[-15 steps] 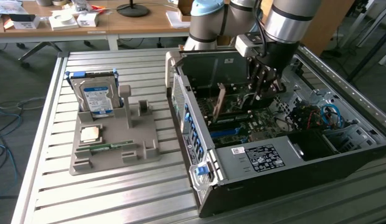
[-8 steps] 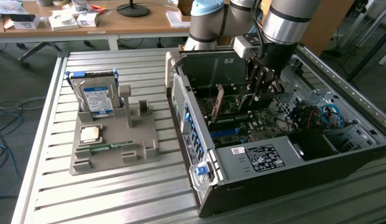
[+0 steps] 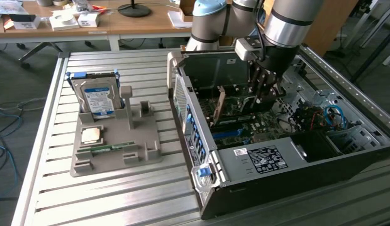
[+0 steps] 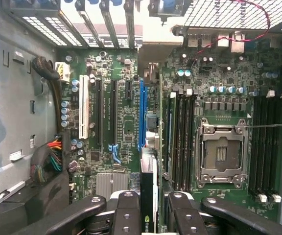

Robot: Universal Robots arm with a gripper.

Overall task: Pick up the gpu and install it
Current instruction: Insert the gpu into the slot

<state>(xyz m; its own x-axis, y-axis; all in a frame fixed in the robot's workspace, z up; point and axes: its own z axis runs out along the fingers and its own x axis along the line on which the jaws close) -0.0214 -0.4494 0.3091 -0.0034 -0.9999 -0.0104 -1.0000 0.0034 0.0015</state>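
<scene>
The tool (image 4: 153, 208) is clamped on the gpu (image 4: 148, 193), which stands edge-on inside the computer case (image 3: 296, 165), over the blue slot (image 4: 141, 112) on the motherboard (image 4: 116, 122). If the card is tilted or off the slot line, pressing down could jam it, slip it in the grip, or damage the connector.

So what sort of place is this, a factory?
More likely a robotics lab or workshop: the gripper holds a gpu inside an open computer case on a slatted metal bench, with cluttered wooden desks behind.
</scene>
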